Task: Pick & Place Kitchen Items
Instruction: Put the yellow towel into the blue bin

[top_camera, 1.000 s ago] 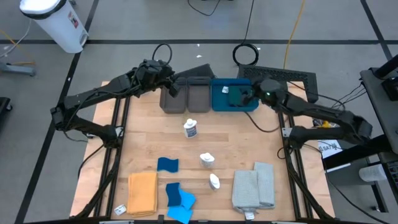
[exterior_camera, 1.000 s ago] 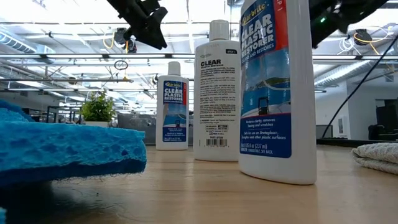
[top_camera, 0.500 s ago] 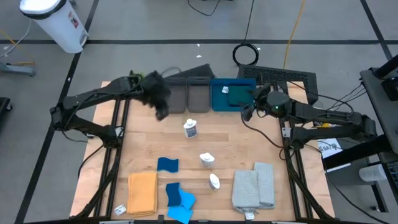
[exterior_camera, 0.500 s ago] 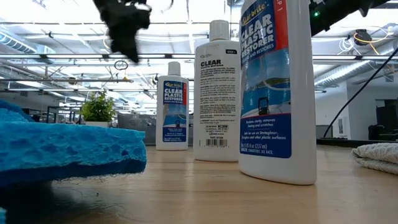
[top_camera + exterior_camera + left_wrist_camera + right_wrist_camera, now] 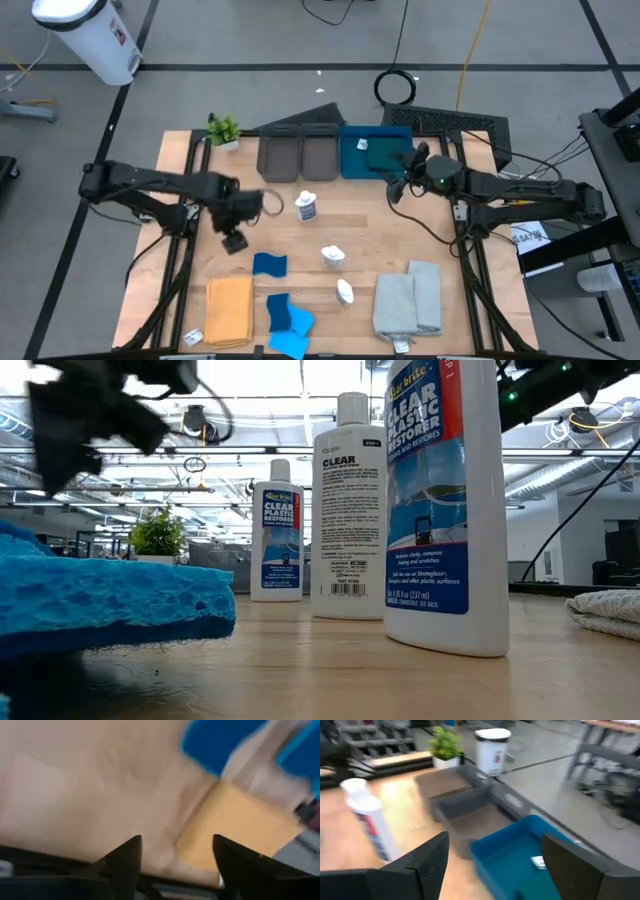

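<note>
Sorting is barely starting: the blue tray (image 5: 352, 168) is holding one small item, while three bottles (image 5: 307, 208), the sponges (image 5: 269, 264) and the cloths (image 5: 229, 309) are lying on the bench (image 5: 360, 225). Left tool (image 5: 233, 241) is hovering spread, empty, near a sponge; right tool (image 5: 396, 186) is spread beside the tray. Labels are reading "Clear Plastic Restorer", "Star brite".

Wood top, plastic, cloth, sponge.
Table (image 5: 360, 225): pale matt wood w/ visible grain. Bottles (image 5: 441, 500): glossy white plastic, shiny printed labels. Sponge (image 5: 110, 605): blue, rough & porous. Grey cloths (image 5: 407, 298): soft, textured weave. Trays (image 5: 300, 156): smooth matt plastic.
</note>
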You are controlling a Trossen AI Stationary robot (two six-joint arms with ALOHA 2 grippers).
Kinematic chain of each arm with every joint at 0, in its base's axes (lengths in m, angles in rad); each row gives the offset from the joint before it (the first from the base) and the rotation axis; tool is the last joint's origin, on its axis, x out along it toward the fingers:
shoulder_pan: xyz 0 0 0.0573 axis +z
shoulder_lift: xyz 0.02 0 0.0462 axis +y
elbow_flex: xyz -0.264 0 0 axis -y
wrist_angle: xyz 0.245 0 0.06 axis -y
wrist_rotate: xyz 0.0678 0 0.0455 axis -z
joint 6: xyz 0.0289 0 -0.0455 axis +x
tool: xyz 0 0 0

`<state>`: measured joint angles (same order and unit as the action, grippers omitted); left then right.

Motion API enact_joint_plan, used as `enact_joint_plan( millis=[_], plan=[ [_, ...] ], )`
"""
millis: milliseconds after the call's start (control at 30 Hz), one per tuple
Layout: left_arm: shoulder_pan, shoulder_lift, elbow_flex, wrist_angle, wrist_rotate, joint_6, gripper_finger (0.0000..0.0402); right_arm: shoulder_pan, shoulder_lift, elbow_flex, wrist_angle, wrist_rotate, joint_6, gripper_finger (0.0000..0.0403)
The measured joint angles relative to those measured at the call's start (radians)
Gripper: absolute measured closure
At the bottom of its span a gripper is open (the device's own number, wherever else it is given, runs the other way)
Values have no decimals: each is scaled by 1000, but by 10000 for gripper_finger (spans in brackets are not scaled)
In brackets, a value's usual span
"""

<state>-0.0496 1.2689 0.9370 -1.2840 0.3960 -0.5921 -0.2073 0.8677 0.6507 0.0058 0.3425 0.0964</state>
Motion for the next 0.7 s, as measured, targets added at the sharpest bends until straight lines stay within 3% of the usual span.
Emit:
enact_joint_plan(
  millis=[133,333,467,700],
  plan=[
    [-146,0,-80,92,83,-105,105,0,0,-41,110,-132,24,124],
    [-314,-7,-232,373,101,-227,76,0,0,-80,244,-295,40,124],
    [-357,-7,-330,545,80,-303,74,16,0,-80,248,-306,32,124],
    [-417,-8,-449,643,85,-361,89,54,0,-81,268,-290,-11,124]
  ],
)
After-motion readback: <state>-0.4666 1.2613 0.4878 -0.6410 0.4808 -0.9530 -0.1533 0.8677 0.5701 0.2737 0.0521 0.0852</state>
